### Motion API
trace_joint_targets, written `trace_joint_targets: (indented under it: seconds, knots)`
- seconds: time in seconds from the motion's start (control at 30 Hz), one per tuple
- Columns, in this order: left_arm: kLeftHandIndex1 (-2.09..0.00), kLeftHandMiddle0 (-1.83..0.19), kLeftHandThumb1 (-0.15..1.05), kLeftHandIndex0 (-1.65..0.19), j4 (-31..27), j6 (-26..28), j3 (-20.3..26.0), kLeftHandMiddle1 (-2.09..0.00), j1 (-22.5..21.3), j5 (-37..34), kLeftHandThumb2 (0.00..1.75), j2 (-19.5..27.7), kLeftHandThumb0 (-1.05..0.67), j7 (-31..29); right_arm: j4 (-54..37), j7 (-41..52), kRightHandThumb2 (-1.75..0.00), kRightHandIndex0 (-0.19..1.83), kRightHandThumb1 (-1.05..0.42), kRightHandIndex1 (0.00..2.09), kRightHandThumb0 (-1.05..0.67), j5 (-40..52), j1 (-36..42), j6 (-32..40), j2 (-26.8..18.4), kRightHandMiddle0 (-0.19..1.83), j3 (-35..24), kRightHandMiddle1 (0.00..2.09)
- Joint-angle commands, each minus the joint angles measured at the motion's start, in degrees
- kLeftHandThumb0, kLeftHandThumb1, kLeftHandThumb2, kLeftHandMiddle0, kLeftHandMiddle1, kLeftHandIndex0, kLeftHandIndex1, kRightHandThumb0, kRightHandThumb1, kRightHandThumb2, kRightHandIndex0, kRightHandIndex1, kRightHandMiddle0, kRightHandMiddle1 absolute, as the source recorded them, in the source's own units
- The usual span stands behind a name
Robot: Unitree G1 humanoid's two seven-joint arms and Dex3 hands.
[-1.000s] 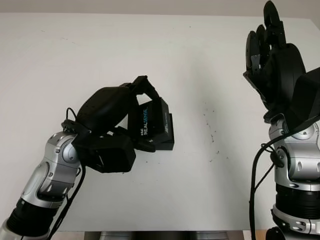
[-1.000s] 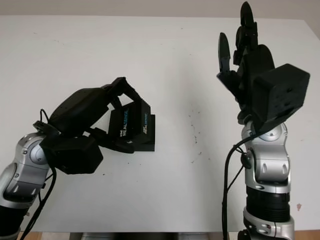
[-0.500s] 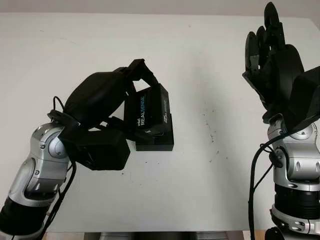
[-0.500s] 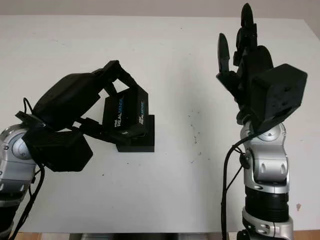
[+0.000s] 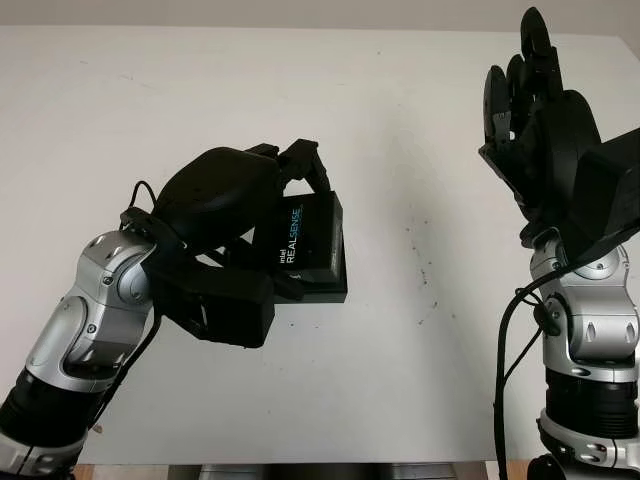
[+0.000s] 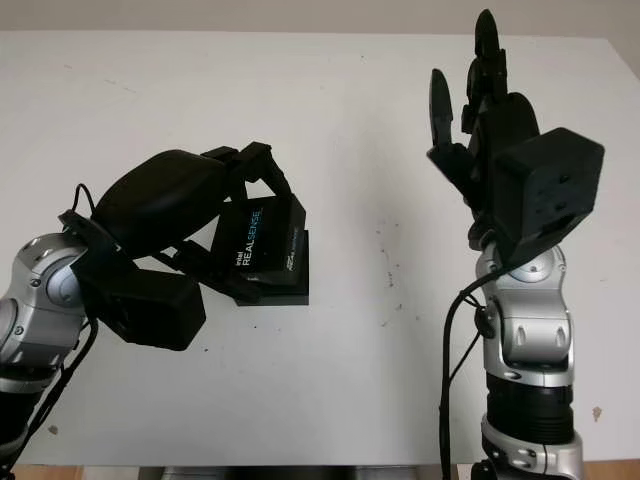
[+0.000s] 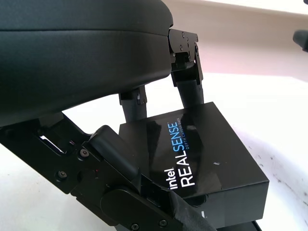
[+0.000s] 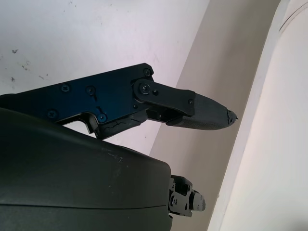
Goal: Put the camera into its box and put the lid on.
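The black three-finger left hand (image 5: 262, 215) is clasped around a glossy black rectangular cardboard lid (image 5: 303, 235) printed "intel REALSENSE" in white and blue. Two fingers (image 7: 185, 72) press on the lid's far edge, and the thumb (image 7: 120, 168) bears on its near edge beside the lettering. The lid is tilted, with its printed face turned partly toward the robot, and it sits over a black rectangular box base (image 5: 322, 290) that lies flat on the white table (image 5: 200, 90). The base's rim shows below and to the right of the lid. The lid's lower edge is at the base, but whether it is fully seated cannot be told; from the left wrist view a strip of the base (image 7: 245, 226) shows under the lid's corner — the two are not flush there. The camera itself cannot be made out.

The black three-finger right hand (image 6: 490, 130) is raised above the table's right side, well apart from the box, with its fingers (image 6: 485, 45) pointing away from the robot — open and holding nothing. In the right wrist view one finger (image 8: 183, 108) reaches out against the pale wall beyond the table edge.

Small dark specks (image 5: 420, 265) mark the tabletop between the box and the right arm.
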Motion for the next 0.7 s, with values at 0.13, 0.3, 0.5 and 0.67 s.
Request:
trace_joint_targets:
  seconds: [0.13, 0.3, 0.5, 0.67]
  knots:
    - [-2.09, -0.79, 1.05, -0.22, 0.11, 1.64, -1.71, -2.09, 0.38, 0.79, 0.26, -0.48, -0.3, -2.83, -2.75, -0.47, -0.62, -0.16, -1.05, 0.05, -0.66, 0.2, 0.97, 0.85, 0.95, -0.18, -0.1, 0.09]
    - [-2.09, -0.81, 1.05, -0.26, -0.34, 3.87, -1.6, -2.09, 0.4, -0.05, 0.27, -0.93, -0.29, -4.79, -3.09, -0.43, -0.62, -0.17, -1.05, 0.04, -0.65, -0.23, 1.27, 1.02, 1.01, -0.19, 0.13, 0.06]
    - [-2.09, -0.83, 1.05, -0.32, -1.11, 7.95, -1.64, -2.09, 0.39, -0.5, 0.28, -1.73, -0.3, -6.49, -3.68, -0.59, -0.64, -0.17, -1.05, 0.04, -0.66, -0.27, 1.33, 2.2, 1.43, -0.18, 0.22, 0.05]
    - [-2.09, -0.8, 1.05, -0.31, -2.32, 11.59, -1.98, -2.09, 0.06, 0.35, 0.28, -2.2, -0.3, -7.54, -3.68, -0.57, -0.66, -0.18, -1.05, 0.04, -0.64, -1.12, 1.55, 2.27, 1.18, -0.18, 0.77, 0.05]
